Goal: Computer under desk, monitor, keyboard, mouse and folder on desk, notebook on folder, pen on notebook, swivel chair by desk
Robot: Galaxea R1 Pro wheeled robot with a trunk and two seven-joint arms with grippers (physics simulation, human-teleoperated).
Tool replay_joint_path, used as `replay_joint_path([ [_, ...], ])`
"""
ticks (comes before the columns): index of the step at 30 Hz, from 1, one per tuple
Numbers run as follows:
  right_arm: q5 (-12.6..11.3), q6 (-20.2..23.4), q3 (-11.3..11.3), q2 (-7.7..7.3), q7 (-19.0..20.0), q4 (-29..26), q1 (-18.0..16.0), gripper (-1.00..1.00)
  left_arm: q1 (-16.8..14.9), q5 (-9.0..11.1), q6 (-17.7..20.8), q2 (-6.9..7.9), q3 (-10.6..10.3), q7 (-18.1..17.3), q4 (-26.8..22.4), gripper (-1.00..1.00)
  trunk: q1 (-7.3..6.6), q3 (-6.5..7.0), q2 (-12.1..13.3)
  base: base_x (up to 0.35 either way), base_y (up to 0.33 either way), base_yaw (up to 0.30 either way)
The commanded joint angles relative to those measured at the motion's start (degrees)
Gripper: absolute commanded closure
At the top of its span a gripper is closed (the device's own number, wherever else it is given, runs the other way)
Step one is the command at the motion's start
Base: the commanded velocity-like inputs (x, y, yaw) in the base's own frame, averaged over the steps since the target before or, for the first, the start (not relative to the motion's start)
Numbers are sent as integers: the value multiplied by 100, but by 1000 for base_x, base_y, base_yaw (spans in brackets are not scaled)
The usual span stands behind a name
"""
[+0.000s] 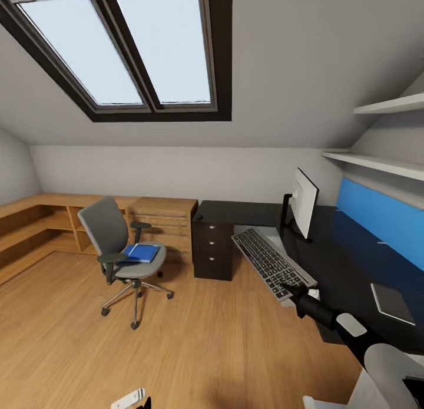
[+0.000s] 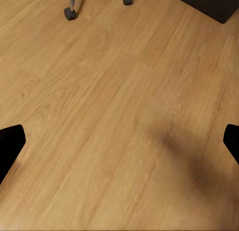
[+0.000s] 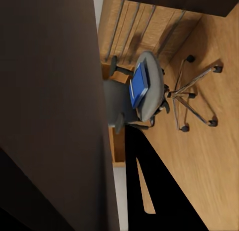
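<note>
**Keyboard held at the desk edge, folder on the chair**

Nearest to the head camera, the right arm is seen reaching from the lower right toward the desk (image 1: 353, 261), whose glossy black top runs along the right side under a blue back panel (image 1: 377, 211). The right gripper (image 1: 292, 291) is closed on the near end of the keyboard (image 1: 268, 261), whose dark keys and silver base are seen lying partly over the desk's front edge, angled away toward the monitor. A small white object (image 1: 314, 293) is seen just beside the gripper; what it is cannot be told. A thin greyish notebook (image 1: 391, 303) is seen lying flat on the desk top, to the right of the gripper and apart from the keyboard.

In the left wrist view, the two dark fingertips (image 2: 10, 143) of the left gripper are seen spread wide apart over bare wooden floor (image 2: 109, 121), with nothing between them.

Farther back, the monitor (image 1: 305, 203) is seen upright on the desk, beyond the far end of the keyboard, its white back turned to the camera. A black drawer unit (image 1: 213, 247) stands under the desk's far wing.

The swivel chair (image 1: 121, 250) stands on the floor well apart from the desk, to the left. The blue folder (image 1: 141, 253) is seen lying flat on its seat. Low wooden shelving (image 1: 65, 226) lines the wall behind it, and a dark-framed skylight (image 1: 129, 49) is set in the sloped wall above.
</note>
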Motion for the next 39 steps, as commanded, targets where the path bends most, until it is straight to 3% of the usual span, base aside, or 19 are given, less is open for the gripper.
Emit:
replay_joint_path([
  [1, 13, 44, -50, -1, 6, 16, -6, 100, -4, 23, -15, -2, 0, 13, 0, -100, 3, -9, -7, 176, 19, -20],
  [15, 18, 46, -50, -46, 144, 140, -6, 100, -2, 23, -7, -2, 0, 15, 0, -100, 3, -7, -7, 80, 4, -8],
  [32, 16, 44, -48, -42, 156, 143, -6, 100, -4, 23, -7, -2, 0, 15, 0, -100, 3, 21, -7, 6, 2, -149],
  [39, 19, 44, -50, -46, 154, 145, -6, 100, -2, 23, -7, -2, 0, 15, 0, -100, 3, 21, -7, 228, 139, -6],
])
